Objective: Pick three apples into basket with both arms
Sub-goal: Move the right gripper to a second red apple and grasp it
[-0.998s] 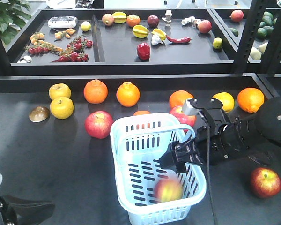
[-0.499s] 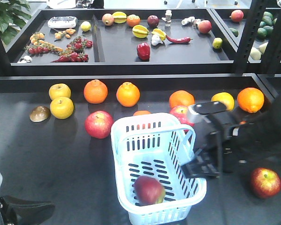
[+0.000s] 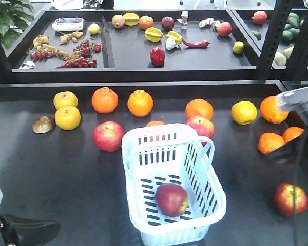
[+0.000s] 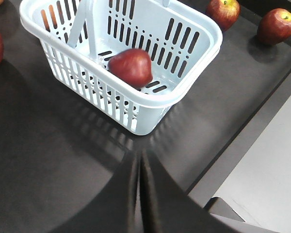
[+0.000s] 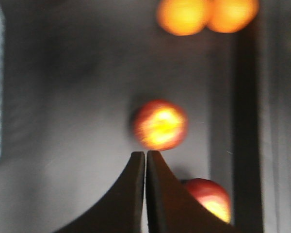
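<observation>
The pale blue-white basket (image 3: 138, 142) (image 4: 194, 29) stands at the middle of the dark table with its handle up. One dark red apple (image 3: 171, 199) (image 4: 131, 67) lies on its slotted floor. Another red apple with a yellow patch (image 3: 291, 199) (image 5: 160, 124) rests on the table to the right of the basket, and a second one (image 5: 208, 196) lies close to it. My right gripper (image 5: 146, 154) is shut and empty, just short of the nearer apple; its arm (image 3: 297, 97) is at the right edge. My left gripper (image 4: 139, 159) is shut and empty, near the basket's front corner.
Two brighter red apples (image 3: 108, 136) (image 3: 200, 126) lie behind the basket, in front of a row of oranges (image 3: 140, 102) and yellow fruit (image 3: 67, 117). Two oranges (image 3: 271, 142) sit near the right arm. A raised shelf (image 3: 143, 72) with assorted produce runs along the back. The table's front edge (image 4: 242, 141) is close.
The right arm has pulled back from above the basket to the far right edge, and its gripper went from open to shut. The dropped apple rolled in the basket.
</observation>
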Available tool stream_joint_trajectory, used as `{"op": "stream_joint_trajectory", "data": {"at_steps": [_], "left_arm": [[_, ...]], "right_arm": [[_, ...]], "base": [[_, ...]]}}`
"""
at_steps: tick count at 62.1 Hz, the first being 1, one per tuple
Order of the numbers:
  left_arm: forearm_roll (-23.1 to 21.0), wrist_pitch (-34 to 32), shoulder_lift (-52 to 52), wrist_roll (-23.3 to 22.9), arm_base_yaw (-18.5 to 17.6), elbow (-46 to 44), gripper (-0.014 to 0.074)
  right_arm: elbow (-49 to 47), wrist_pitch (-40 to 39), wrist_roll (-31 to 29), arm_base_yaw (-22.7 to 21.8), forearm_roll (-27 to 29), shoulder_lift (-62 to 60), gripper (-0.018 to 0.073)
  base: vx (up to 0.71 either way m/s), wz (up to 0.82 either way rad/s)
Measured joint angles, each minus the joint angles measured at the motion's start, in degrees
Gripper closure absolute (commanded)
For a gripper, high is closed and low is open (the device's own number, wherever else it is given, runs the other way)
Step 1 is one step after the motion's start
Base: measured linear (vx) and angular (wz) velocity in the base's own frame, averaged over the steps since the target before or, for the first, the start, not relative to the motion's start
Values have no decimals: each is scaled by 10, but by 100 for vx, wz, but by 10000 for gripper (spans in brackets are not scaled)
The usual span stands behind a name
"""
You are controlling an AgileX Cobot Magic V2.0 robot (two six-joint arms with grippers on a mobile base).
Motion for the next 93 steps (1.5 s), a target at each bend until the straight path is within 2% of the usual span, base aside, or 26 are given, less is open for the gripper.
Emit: {"op": "stream_joint_trajectory", "data": {"at_steps": [3, 7, 13, 17, 24, 32, 53, 93], "left_arm": [[0, 0, 0, 0, 0, 0, 602], [0, 0, 0, 0, 0, 0, 602], [0, 0, 0, 0, 0, 0, 602], [0, 0, 0, 0, 0, 0, 602], [0, 0, 0, 0, 0, 0, 602], [0, 0, 0, 0, 0, 0, 602], [0, 0, 0, 0, 0, 0, 602], [0, -1, 0, 0, 0, 0, 602]], "right_arm": [[-6, -9, -12, -33, 15, 11, 497], [-21, -13, -50, -91, 66, 36, 432], [-50, -9, -143, -160, 169, 77, 284], [-75, -4, -205, -200, 243, 108, 144], [-100, -2, -261, -233, 305, 150, -45], [-112, -2, -273, -241, 314, 192, -164], [-112, -28, -260, -242, 286, 304, -134], [-115, -64, -256, -242, 282, 432, -90]], "base": [[0, 0], [0, 0], [0, 0], [0, 0], [0, 0], [0, 0], [0, 0], [0, 0]]}}
